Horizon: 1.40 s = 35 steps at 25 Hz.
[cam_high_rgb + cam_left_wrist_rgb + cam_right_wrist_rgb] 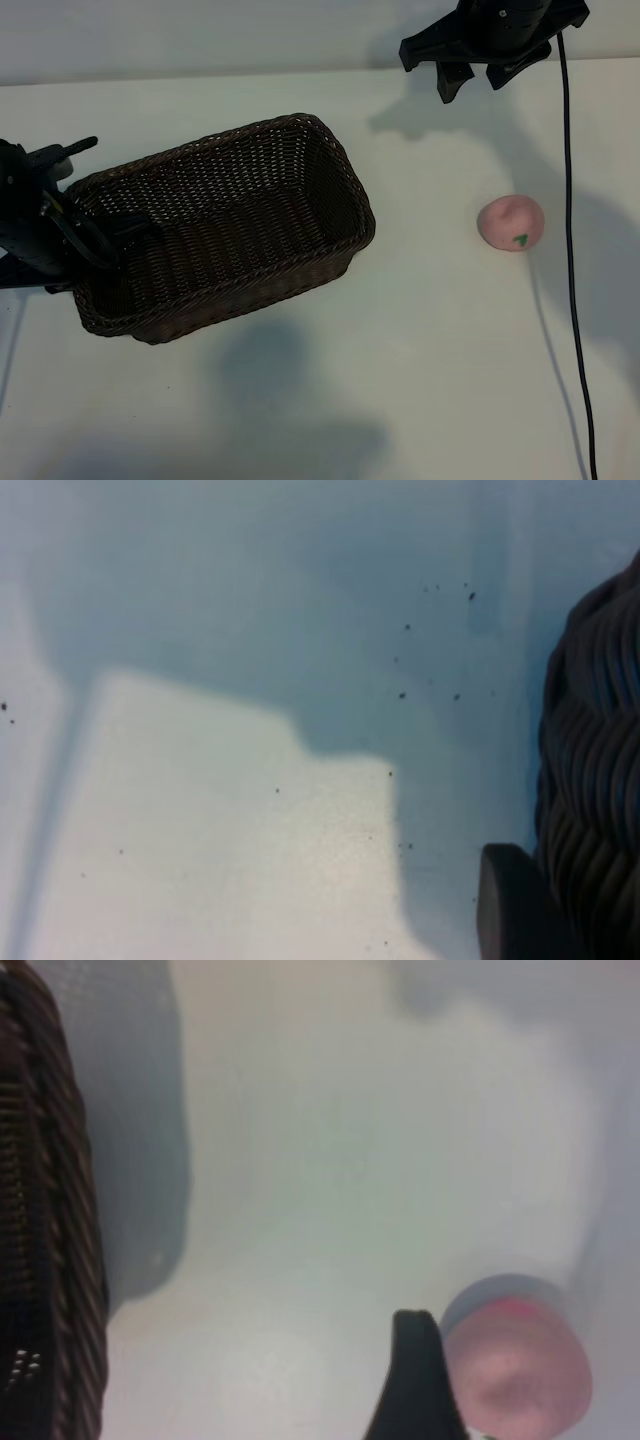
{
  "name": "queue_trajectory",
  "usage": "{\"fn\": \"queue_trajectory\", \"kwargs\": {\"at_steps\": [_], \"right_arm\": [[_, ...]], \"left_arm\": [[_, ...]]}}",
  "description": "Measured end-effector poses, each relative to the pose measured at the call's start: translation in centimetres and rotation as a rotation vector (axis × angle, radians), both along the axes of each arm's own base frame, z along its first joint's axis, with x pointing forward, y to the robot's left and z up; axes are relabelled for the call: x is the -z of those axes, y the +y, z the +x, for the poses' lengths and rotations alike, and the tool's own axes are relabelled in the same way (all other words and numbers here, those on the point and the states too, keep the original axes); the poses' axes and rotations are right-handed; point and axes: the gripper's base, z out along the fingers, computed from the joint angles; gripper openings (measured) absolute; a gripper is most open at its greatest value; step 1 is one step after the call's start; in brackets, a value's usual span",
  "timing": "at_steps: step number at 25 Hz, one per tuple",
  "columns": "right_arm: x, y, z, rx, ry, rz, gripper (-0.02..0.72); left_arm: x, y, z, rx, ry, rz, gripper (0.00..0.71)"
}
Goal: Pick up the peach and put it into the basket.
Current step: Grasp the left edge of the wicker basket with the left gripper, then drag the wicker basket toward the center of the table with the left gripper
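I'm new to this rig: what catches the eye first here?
The big dark basket on the table's left side, with the left gripper at its left end wall. A small pink peach sits alone to the right, and the right gripper hangs open at the far edge.

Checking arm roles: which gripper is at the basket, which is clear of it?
The left gripper is at the wicker basket, over its left end wall. The right gripper hangs open above the table, apart from basket and peach.

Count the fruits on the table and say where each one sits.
1. The peach lies on the table, to the right of the basket and apart from it. The basket looks empty, though the left gripper hides part of its inside.
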Motion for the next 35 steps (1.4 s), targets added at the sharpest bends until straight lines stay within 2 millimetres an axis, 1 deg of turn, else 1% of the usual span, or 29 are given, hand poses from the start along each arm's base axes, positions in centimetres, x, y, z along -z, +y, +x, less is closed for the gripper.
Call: {"fn": "queue_trajectory", "kwargs": {"at_steps": [3,6,11,17,23,25,28,31,35], "right_arm": [[0.0,0.0,0.0,0.0,0.0,0.0,0.512],[0.0,0.0,0.0,0.0,0.0,0.0,0.512],[0.0,0.0,0.0,0.0,0.0,0.0,0.512],[0.0,0.0,0.0,0.0,0.0,0.0,0.511],[0.0,0.0,0.0,-0.001,0.0,0.0,0.511],[0.0,0.0,0.0,-0.001,0.0,0.0,0.511],[0.0,0.0,0.0,-0.001,0.0,0.0,0.511],[0.0,0.0,0.0,-0.001,0.0,0.0,0.511],[0.0,0.0,0.0,-0.001,0.0,0.0,0.511]], "left_arm": [[0.0,-0.1,0.1,0.014,-0.008,-0.007,0.152],[-0.1,-0.5,0.2,0.02,-0.024,-0.047,0.12],[-0.3,-1.2,0.4,0.065,-0.052,-0.121,0.105],[-0.4,-2.0,0.5,0.157,-0.081,-0.183,0.103],[-0.6,-2.5,0.6,0.167,-0.109,-0.234,0.103],[-1.0,-2.5,0.6,0.17,-0.126,-0.233,0.103],[-2.1,-2.0,0.6,0.155,-0.163,-0.236,0.103],[-3.3,-0.8,0.5,0.119,-0.201,-0.245,0.103],[-3.9,0.7,0.4,0.145,-0.188,-0.249,0.102]]}}
